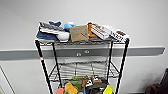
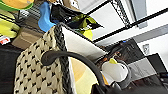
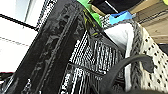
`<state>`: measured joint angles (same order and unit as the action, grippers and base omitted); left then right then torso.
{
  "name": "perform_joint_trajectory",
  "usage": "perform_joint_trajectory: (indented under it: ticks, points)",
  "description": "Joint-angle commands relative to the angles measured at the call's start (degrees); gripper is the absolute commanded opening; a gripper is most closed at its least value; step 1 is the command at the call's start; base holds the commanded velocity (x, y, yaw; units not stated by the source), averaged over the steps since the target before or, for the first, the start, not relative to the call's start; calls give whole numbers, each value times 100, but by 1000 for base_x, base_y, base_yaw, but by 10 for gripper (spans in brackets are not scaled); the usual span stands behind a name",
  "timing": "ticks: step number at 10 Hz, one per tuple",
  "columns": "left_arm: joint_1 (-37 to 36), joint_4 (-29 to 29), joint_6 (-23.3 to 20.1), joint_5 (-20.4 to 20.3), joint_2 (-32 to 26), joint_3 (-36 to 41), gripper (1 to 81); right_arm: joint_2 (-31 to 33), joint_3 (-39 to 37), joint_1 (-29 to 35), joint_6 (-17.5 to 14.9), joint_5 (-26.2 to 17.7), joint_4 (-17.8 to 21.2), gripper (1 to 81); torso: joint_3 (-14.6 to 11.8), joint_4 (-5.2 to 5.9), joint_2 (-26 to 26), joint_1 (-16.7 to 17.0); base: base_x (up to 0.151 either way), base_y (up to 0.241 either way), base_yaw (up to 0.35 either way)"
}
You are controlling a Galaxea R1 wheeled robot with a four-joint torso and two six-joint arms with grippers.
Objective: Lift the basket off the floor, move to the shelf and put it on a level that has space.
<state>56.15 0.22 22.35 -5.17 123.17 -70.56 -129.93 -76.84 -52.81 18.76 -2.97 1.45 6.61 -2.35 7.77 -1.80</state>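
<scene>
Head view: the shelf [image 1: 82, 62] stands against a white wall.
Its top tier is piled with boxes [image 1: 100, 31] and blue cloth [image 1: 46, 36]; the level [image 1: 82, 70] below is bare wire grid, and the tier under that holds colourful toys [image 1: 82, 85]. In both wrist views the basket [image 2: 37, 70] sits close to the camera, beside the shelf's toys, a dark curved handle [image 2: 72, 58] over its rim. Whether either gripper is apart or together cannot be told.
</scene>
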Motion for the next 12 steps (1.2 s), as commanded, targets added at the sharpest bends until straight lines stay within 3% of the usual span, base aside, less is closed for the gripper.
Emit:
perform_joint_trajectory:
  ticks: [1, 7, 12]
  points:
    - [-706, 66, -46, -177, -134, 481, 10, 69, 548, 864, 5, 324, 127, 10, 0, 0, 0, 0, 115, 0, 0]
    - [-706, 101, -55, -177, -170, 639, 10, 105, 610, 864, 5, 324, 127, 10, 0, 0, 0, -2, 108, 0, 0]
    - [-706, 110, -64, -177, -170, 666, 10, 166, 724, 925, 5, 324, 119, 10, 0, 0, 0, -2, 13, 0, 0]
